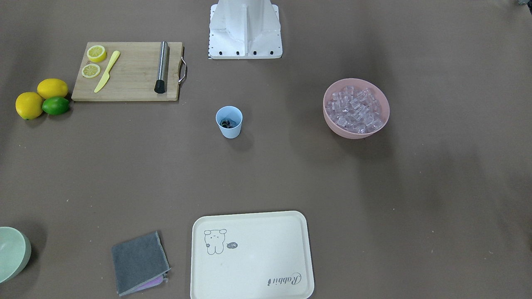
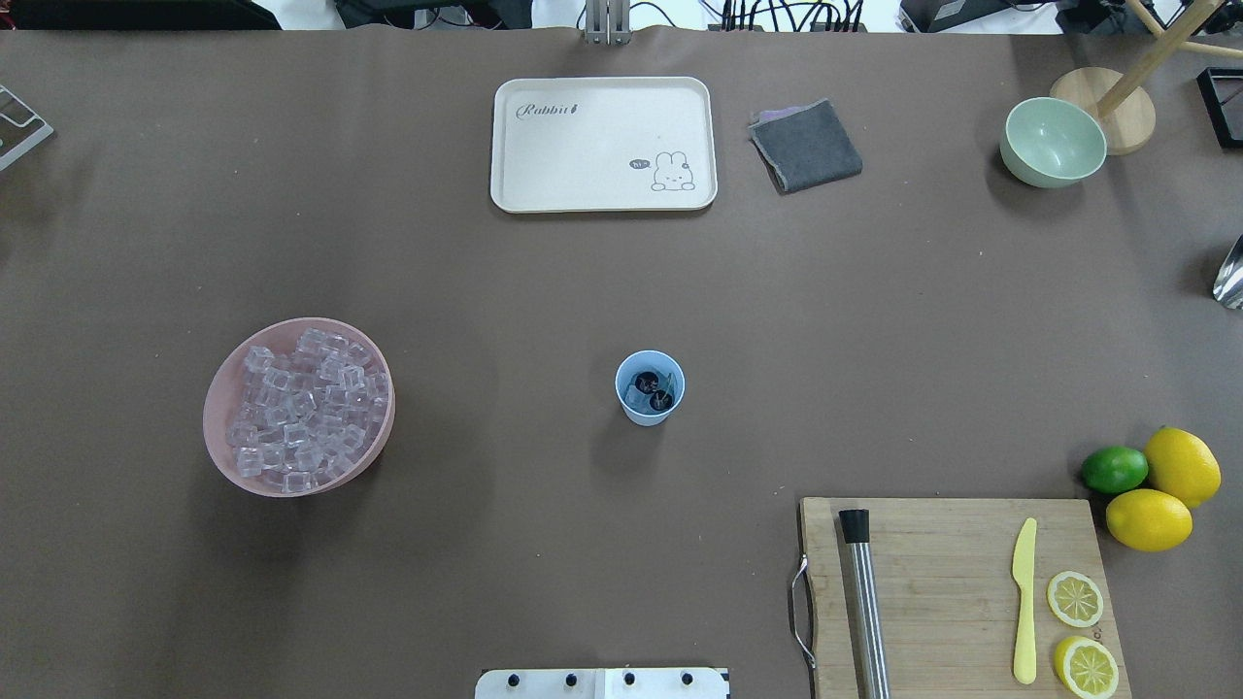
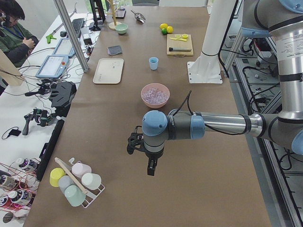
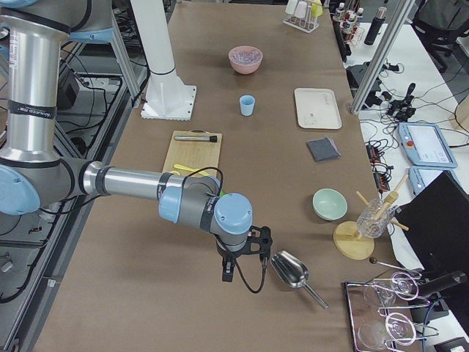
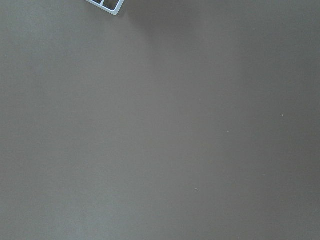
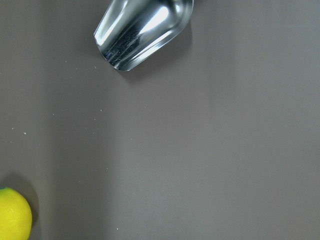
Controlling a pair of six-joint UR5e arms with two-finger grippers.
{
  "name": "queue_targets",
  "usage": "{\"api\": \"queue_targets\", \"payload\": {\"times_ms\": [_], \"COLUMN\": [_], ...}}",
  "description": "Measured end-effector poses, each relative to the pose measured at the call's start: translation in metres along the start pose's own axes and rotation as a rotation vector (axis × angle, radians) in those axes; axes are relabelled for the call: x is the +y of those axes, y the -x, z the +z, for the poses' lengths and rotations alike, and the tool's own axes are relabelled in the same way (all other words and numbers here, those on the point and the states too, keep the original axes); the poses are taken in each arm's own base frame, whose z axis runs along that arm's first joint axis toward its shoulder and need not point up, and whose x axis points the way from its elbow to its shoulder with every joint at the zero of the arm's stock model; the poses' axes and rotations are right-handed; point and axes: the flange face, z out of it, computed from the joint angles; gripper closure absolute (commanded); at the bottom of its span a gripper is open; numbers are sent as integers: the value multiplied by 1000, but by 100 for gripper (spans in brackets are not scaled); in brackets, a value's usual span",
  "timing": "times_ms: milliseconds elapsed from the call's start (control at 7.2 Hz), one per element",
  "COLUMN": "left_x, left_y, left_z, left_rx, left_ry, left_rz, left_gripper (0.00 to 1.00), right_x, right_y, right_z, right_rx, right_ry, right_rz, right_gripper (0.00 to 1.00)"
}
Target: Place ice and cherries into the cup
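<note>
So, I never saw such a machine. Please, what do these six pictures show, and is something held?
This is a robot with two arms at a table. Two pictures look down from opposite sides, two look along the table from its ends, two come from wrist cameras. In the middle stands a blue cup with cherries inside. A pink bowl holds ice. The left gripper and right gripper hang over the table's ends, the right near a metal scoop. Neither visibly holds anything; open or shut, I cannot tell.
</note>
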Motion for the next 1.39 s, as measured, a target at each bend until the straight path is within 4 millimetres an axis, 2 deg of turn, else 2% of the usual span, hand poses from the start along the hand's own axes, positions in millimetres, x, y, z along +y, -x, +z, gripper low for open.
{"api": "queue_targets", "payload": {"times_ms": [1390], "left_x": [-1], "left_y": [0], "left_z": [0], "left_rx": [-1], "left_ry": [-2], "left_rz": [3], "left_gripper": [0], "right_x": [8], "right_y": [-3], "right_z": [4], "right_rx": [7], "right_ry": [-6], "right_rz": [-8], "right_gripper": [0]}}
